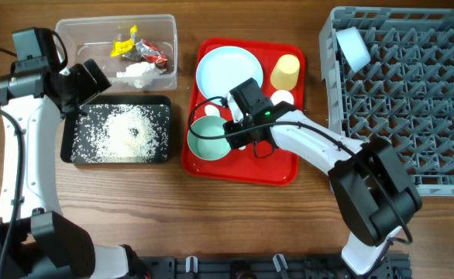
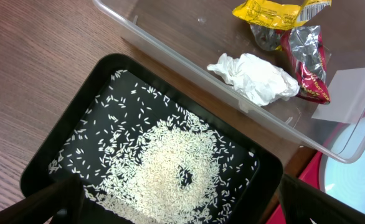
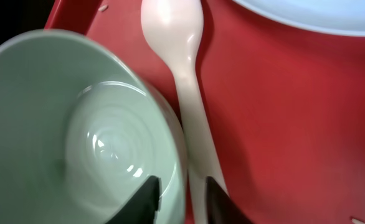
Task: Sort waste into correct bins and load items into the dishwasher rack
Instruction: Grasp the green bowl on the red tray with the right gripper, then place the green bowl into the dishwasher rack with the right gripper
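Note:
My left gripper [image 2: 182, 211] is open and empty, hovering over the black tray [image 2: 64, 118] of loose rice [image 2: 170, 168]. The clear tub [image 1: 68, 35] behind it holds a yellow wrapper [image 2: 276, 12], a dark red wrapper [image 2: 310, 59] and a white tissue wad [image 2: 257, 78]. My right gripper [image 3: 182, 193] is closing on the right rim of a pale green bowl [image 3: 76, 124] on the red tray [image 3: 294, 124], one finger inside and one outside. The white spoon [image 3: 176, 37] lies right beside the bowl, under the outer finger. The blue plate [image 1: 223, 70] lies behind.
A yellow cup [image 1: 286, 71] and a whitish cup [image 1: 282, 98] stand on the red tray's right side. The grey dishwasher rack [image 1: 413, 101] fills the right of the table, with a second pale bowl [image 1: 353, 46] in its far left corner.

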{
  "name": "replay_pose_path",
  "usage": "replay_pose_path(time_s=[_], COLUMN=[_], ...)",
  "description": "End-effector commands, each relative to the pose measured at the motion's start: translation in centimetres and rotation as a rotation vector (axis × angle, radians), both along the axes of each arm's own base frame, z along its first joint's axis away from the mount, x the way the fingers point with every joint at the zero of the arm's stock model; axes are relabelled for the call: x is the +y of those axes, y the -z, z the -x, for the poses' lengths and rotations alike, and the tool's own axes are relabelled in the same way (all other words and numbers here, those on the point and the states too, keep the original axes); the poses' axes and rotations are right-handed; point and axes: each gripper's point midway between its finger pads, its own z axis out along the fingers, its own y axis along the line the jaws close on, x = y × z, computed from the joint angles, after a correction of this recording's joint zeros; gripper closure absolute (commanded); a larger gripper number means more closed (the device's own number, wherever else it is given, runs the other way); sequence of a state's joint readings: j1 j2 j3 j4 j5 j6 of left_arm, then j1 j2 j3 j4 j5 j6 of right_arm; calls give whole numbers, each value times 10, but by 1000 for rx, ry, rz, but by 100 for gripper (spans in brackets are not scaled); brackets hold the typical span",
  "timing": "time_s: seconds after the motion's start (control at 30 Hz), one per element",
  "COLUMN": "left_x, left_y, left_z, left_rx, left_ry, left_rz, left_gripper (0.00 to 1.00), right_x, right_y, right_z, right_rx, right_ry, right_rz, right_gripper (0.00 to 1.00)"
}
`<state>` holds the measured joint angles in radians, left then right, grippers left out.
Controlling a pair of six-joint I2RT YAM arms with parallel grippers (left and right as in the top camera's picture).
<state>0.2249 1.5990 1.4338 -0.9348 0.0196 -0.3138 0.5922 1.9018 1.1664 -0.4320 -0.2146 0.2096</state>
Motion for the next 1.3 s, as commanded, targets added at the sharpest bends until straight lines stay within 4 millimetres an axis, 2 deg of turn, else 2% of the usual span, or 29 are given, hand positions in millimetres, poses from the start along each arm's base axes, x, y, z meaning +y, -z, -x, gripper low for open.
replay_pose_path(time_s=[0.0, 0.07, 0.17, 0.27, 0.3, 0.33, 0.4, 0.43, 0.53, 0.6, 0.63, 0.7, 0.8, 0.87, 0.9, 0.97, 1.1, 1.27], left_x=[3, 3, 3, 3, 3, 3, 3, 3, 3, 3, 3, 3, 3, 3, 3, 3, 3, 3], left_y=[-3, -3, -3, -3, -3, -3, -3, -3, -3, -3, -3, -3, -3, -3, -3, -3, -3, -3], left_z=[-1, -1, -1, -1, -1, -1, -1, -1, -1, -1, -1, -1, -1, -1, -1, -1, -1, -1], left_rx=[-9, -9, -9, -9, -9, -9, -9, -9, -9, -9, -9, -9, -9, -9, -9, -9, -9, -9], left_ry=[-15, -15, -15, -15, -15, -15, -15, -15, -15, -15, -15, -15, -15, -15, -15, -15, -15, -15], left_rz=[-3, -3, -4, -3, -3, -3, -3, -3, -3, -3, -3, -3, -3, -3, -3, -3, -3, -3], left_gripper=[0, 0, 0, 0, 0, 0, 0, 0, 0, 0, 0, 0, 0, 0, 0, 0, 0, 0], right_x=[-7, -16, -39, -68, -84, -112, -160, -192, -263, -312, -328, -354, -381, -382, -382, -382, -383, -382], right_y=[1, -16, -58, -119, -143, -178, -218, -233, -256, -277, -281, -277, -255, -225, -216, -189, -163, -149], right_z=[-5, -11, -21, -31, -34, -39, -47, -49, -45, -68, -75, -79, -75, -71, -69, -58, -46, -46], right_rx=[-25, -76, -184, -361, -440, -566, -734, -785, -775, -784, -775, -707, -596, -514, -497, -453, -429, -414], right_ry=[19, 46, 109, 180, 234, 331, 424, 485, 595, 636, 618, 569, 568, 494, 481, 464, 482, 487], right_rz=[35, 71, 156, 229, 266, 344, 572, 745, 1055, 1158, 1204, 1311, 1396, 1424, 1427, 1425, 1406, 1395], right_gripper=[83, 96, 96, 96, 96, 96, 96, 96, 95, 96, 96, 96, 96, 96, 96, 96, 96, 96])
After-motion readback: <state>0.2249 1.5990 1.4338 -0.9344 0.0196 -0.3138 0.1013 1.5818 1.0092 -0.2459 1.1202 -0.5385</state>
